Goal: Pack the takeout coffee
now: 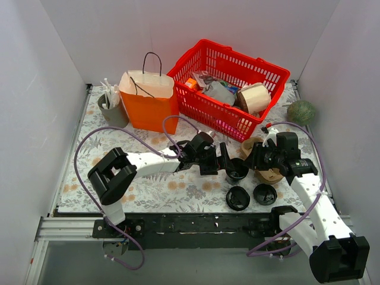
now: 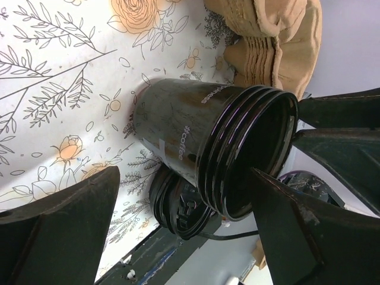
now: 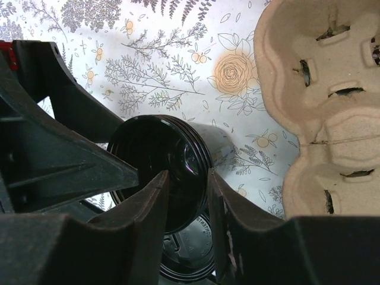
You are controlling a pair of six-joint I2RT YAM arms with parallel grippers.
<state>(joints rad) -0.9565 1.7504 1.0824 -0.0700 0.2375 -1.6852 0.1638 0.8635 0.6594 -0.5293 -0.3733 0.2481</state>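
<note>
– Top external view: what is recorded at mid-table?
– One black cup (image 1: 236, 171) is found upright on the flowered table (image 1: 154, 191), with its mouth open. Its inside shows dark in every view, so brown or black cannot be told. The left gripper (image 1: 226, 161) is placed at its left side and the right gripper (image 1: 249, 164) at its right.
– How are the left fingers set?
– In the left wrist view the fingers (image 2: 59, 237) are held wide apart, one outside the cup and one over its mouth. Contact with it is not seen.
– And the right?
– In the right wrist view the fingers (image 3: 237, 225) are set close but not together. The ringed rim of the cup is found in the gap between them, one finger over the mouth and one outside the wall. A firm clamp is not shown.
– What is noted around the cup?
– One loose black lid (image 1: 237, 198) and a second lid (image 1: 265, 194) are laid flat just in front of it, towards the arm bases. A pulp cup carrier (image 1: 272, 176) is set just beside it on the right, partly covered by the right gripper. An orange paper bag (image 1: 148, 107) and a red basket (image 1: 221, 119) are stood towards the far edge, apart from the cup.
</note>
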